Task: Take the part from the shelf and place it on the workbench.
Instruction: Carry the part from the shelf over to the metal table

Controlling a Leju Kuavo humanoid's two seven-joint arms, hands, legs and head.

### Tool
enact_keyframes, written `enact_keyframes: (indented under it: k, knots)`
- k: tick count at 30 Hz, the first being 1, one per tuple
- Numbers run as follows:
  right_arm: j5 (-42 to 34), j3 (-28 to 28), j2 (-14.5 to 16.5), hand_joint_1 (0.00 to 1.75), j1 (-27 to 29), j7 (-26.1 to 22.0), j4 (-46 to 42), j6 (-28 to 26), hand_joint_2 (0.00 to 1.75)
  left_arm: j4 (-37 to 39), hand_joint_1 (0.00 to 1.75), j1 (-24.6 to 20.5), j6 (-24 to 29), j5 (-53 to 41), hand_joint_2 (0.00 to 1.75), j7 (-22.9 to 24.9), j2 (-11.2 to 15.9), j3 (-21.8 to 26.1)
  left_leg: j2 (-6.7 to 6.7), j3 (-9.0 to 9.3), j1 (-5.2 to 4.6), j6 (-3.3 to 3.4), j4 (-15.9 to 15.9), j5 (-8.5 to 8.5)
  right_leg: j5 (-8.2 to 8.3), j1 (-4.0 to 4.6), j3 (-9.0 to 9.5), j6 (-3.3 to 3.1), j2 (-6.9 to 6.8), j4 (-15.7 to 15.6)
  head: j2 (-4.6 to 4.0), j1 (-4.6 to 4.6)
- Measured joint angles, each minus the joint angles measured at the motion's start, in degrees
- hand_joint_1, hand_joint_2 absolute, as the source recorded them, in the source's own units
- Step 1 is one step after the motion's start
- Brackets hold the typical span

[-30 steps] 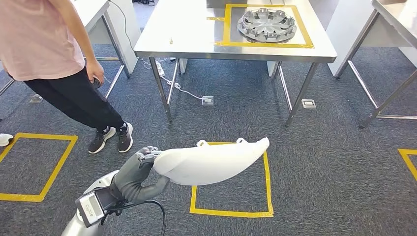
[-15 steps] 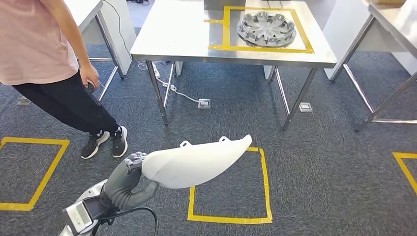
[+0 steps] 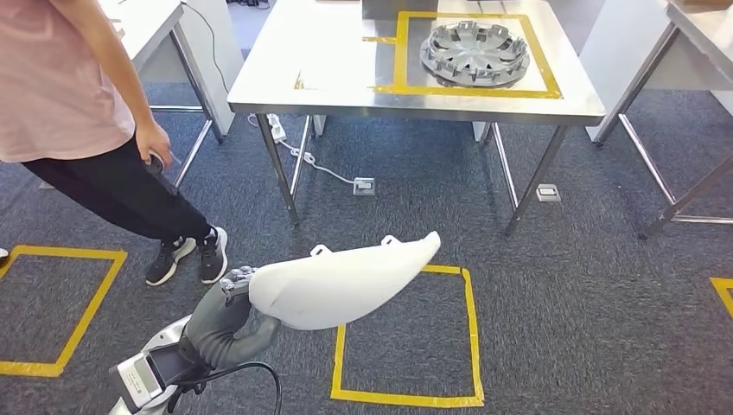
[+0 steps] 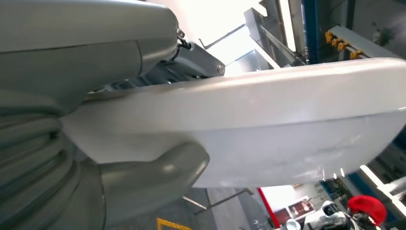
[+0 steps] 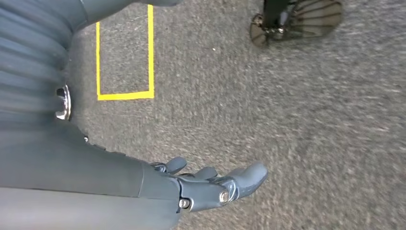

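Now my left hand (image 3: 232,304) grips the white part (image 3: 346,278) by its blunt end, thumb under it and fingers over its upper edge. It is a smooth, glossy, curved shell tapering to a rounded tip, with two small tabs along its upper rim, held out above the carpet and a yellow tape square (image 3: 406,398). My right hand (image 5: 210,184) hangs empty, fingers loosely apart. Ahead stands the steel workbench (image 3: 311,86), well apart from the part, bearing a grey wheel cover (image 3: 474,53).

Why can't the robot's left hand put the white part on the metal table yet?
Probably too far. The left robot hand holds the white part over the carpet, and the metal table stands well ahead. Nothing blocks the way.
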Motion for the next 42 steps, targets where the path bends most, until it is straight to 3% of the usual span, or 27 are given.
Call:
enact_keyframes:
  k: [3, 4, 5, 6, 8, 9, 11, 14, 16, 19, 20, 21, 24, 26, 30, 32, 34, 35, 36, 37, 39, 41, 42]
  knots:
    - [0.0, 0.0, -0.1, 0.00, -0.1, 0.0, 0.0, 0.0, 1.75, 0.1, 1.75, 0.1, 0.0, 0.0, 1.75, 0.0, 0.0, 0.3, 0.04, -6.35, 0.11, -0.48, 10.2, -4.04, -1.00, -0.01, 1.12, -0.48, 0.02, -0.1, 0.00, -0.59]
    - [0.0, 0.0, -0.1, 0.00, 0.0, 0.0, 0.0, 0.0, 1.75, 0.1, 1.75, 0.2, 0.0, 0.0, 1.75, 0.0, 0.0, 0.3, 0.04, -8.46, 0.12, -0.60, 12.6, -5.08, -1.40, 0.00, 1.46, -0.48, 0.04, -0.1, 0.00, -0.70]
    - [0.0, 0.0, -0.1, 0.00, 0.0, 0.0, 0.0, 0.0, 1.75, 0.1, 1.75, 0.3, 0.0, 0.0, 1.75, 0.0, 0.0, 0.3, 0.04, -9.65, 0.12, -0.62, 13.2, -5.03, -1.82, 0.01, 1.91, -0.45, 0.08, -0.1, 0.00, -0.78]
    - [0.0, 0.0, -0.1, 0.00, 0.1, 0.0, 0.0, 0.0, 1.75, 0.2, 1.75, 0.3, 0.0, 0.0, 1.75, 0.0, 0.0, 0.4, 0.04, -9.78, 0.12, -0.51, 11.6, -3.59, -2.27, 0.01, 2.49, -0.38, 0.12, -0.1, 0.00, -0.89]
    - [0.0, 0.1, -0.1, 0.00, 0.1, 0.0, 0.0, 0.0, 1.75, 0.2, 1.75, 0.3, 0.0, 0.0, 1.75, 0.0, 0.0, 0.5, 0.07, -7.96, 0.08, -0.09, 4.2, 2.05, -3.31, 0.03, 3.88, -0.12, 0.17, -0.1, 0.00, -1.20]
    - [0.0, 0.1, -0.1, 0.00, 0.1, 0.0, 0.0, 0.0, 1.75, 0.2, 1.75, 0.3, 0.0, 0.0, 1.75, 0.0, 0.1, 0.5, 0.10, -7.01, -0.03, 0.12, 0.8, 3.80, -3.83, 0.09, 4.43, 0.11, 0.21, 0.0, 0.00, -1.33]
    - [0.0, 0.1, -0.1, 0.00, 0.0, 0.0, 0.0, 0.0, 1.75, 0.2, 1.75, 0.4, 0.0, 0.0, 1.75, 0.0, 0.0, 0.6, 0.12, -6.01, -0.23, 0.72, -2.2, 5.14, -4.63, 0.21, 5.10, 0.80, 0.23, 0.0, 0.00, -1.41]
    - [0.0, 0.1, -0.2, 0.00, -0.1, 0.0, 0.0, 0.0, 1.75, 0.1, 1.75, 0.3, 0.0, 0.0, 1.75, -0.1, 0.0, 0.6, -0.07, -5.07, -0.08, 1.89, -2.5, 5.02, -4.76, 0.28, 5.31, 1.80, 0.19, 1.2, 0.00, -1.28]
    - [0.0, 0.1, -0.2, 0.00, -0.3, 0.0, 0.0, 0.0, 1.75, 0.1, 1.75, 0.3, 0.0, 0.0, 1.75, -0.1, -0.1, 0.6, -0.11, -4.13, 0.10, 2.50, -2.9, 4.63, -5.84, 0.15, 3.05, 2.28, 0.17, 5.2, 0.00, -1.00]
    - [0.0, 0.1, -0.2, 0.00, -0.2, 0.0, 0.0, 0.0, 1.75, 0.1, 1.75, 0.3, 0.0, 0.0, 1.75, -0.1, -0.2, 0.6, -0.14, -3.28, 0.07, 2.90, -3.0, 3.64, -9.71, -0.02, -4.08, 2.87, 0.15, 15.0, 0.00, -0.50]
    - [0.0, 0.1, -0.2, 0.00, -0.2, 0.0, 0.0, 0.0, 1.75, 0.1, 1.75, 0.4, 0.0, 0.0, 1.75, -0.1, -0.2, 0.6, -0.18, -2.86, 0.06, 2.88, -3.0, 3.21, -9.92, -0.02, -5.77, 2.94, 0.14, 16.3, 0.00, -0.38]
    - [0.0, 0.1, -0.2, 0.00, -0.1, 0.0, 0.0, 0.0, 1.75, 0.1, 1.75, 0.4, 0.0, 0.0, 1.75, -0.1, -0.2, 0.6, -0.22, -2.29, 0.06, 2.80, -3.0, 2.74, -8.86, -0.02, -6.49, 2.91, 0.14, 15.7, 0.00, -0.26]
    - [0.0, 0.1, -0.2, 0.00, 0.0, 0.0, 0.0, 0.0, 1.75, 0.2, 1.75, 0.4, 0.0, 0.0, 1.75, -0.1, -0.2, 0.6, -0.24, -0.25, 0.01, 2.39, -3.0, 1.11, -0.99, 0.15, -4.08, 2.35, 0.11, 5.4, 0.00, 0.04]
    - [0.0, 0.1, -0.3, 0.00, 0.0, 0.1, 0.0, 0.0, 1.75, 0.2, 1.75, 0.4, 0.0, 0.0, 1.75, -0.1, -0.2, 0.6, -0.27, 0.42, -0.09, 1.84, -3.1, 0.29, 1.28, 0.48, -2.86, 1.71, 0.07, 1.0, 0.00, 0.20]
    - [0.0, 0.1, -0.3, 0.00, 0.0, 0.2, 0.0, 0.0, 1.75, 0.2, 1.75, 0.3, 0.0, 0.0, 1.75, -0.1, -0.2, 0.6, -0.23, 0.75, -0.15, 0.49, -1.4, -0.23, 0.73, 0.30, -1.52, 0.18, 0.11, 0.1, 0.00, 0.13]
    - [0.0, 0.2, -0.3, 0.00, -0.1, 0.2, 0.0, 0.0, 1.75, 0.2, 1.75, 0.2, 0.0, 0.0, 1.75, -0.2, -0.2, 0.6, -0.14, -2.12, 0.00, 0.02, 4.1, -2.06, 0.15, 0.12, -0.36, -0.29, 0.13, -0.2, 0.00, -0.27]
    - [0.0, 0.2, -0.3, 0.00, -0.1, 0.2, 0.0, 0.0, 1.75, 0.2, 1.75, 0.2, 0.0, 0.0, 1.75, -0.2, -0.2, 0.6, -0.10, -6.82, 0.19, -0.43, 11.1, -4.85, -0.63, 0.09, 0.45, -0.46, 0.13, -0.2, 0.00, -0.68]
    - [0.0, 0.2, -0.3, 0.00, -0.1, 0.2, 0.0, 0.0, 1.75, 0.2, 1.75, 0.3, 0.0, 0.0, 1.75, -0.2, -0.2, 0.6, -0.09, -8.59, 0.26, -0.58, 13.0, -5.45, -1.04, 0.08, 0.91, -0.44, 0.15, -0.2, 0.00, -0.79]
    - [0.0, 0.2, -0.3, 0.00, 0.0, 0.2, 0.0, 0.0, 1.75, 0.3, 1.75, 0.4, 0.0, 0.0, 1.75, -0.2, -0.2, 0.6, -0.08, -9.45, 0.31, -0.64, 12.9, -4.81, -1.48, 0.06, 1.47, -0.37, 0.17, -0.2, 0.00, -0.89]
    - [0.0, 0.2, -0.3, 0.00, 0.0, 0.2, 0.0, 0.0, 1.75, 0.3, 1.75, 0.4, 0.0, 0.0, 1.75, -0.2, -0.2, 0.6, -0.06, -9.31, 0.34, -0.62, 10.8, -2.83, -1.95, 0.02, 2.14, -0.26, 0.19, -0.2, 0.00, -1.00]
    - [0.0, 0.2, -0.3, 0.00, 0.0, 0.2, 0.0, 0.0, 1.75, 0.3, 1.75, 0.4, 0.0, 0.0, 1.75, -0.2, -0.1, 0.6, 0.00, -7.37, 0.33, -0.40, 3.2, 2.76, -2.98, -0.02, 3.52, 0.15, 0.21, -0.2, 0.00, -1.27]
    - [0.0, 0.2, -0.3, 0.00, -0.1, 0.2, 0.0, 0.0, 1.75, 0.3, 1.75, 0.4, 0.0, 0.0, 1.75, -0.2, -0.1, 0.6, 0.08, -6.01, 0.16, 0.18, -1.5, 5.00, -3.86, 0.07, 4.15, 0.82, 0.20, -0.1, 0.00, -1.49]
    - [0.0, 0.2, -0.4, 0.00, -0.1, 0.2, 0.0, 0.0, 1.75, 0.3, 1.75, 0.4, 0.0, 0.0, 1.75, -0.2, -0.1, 0.6, 0.07, -5.88, 0.07, 0.59, -2.1, 4.84, -4.03, 0.15, 4.23, 1.23, 0.19, 0.1, 0.00, -1.47]
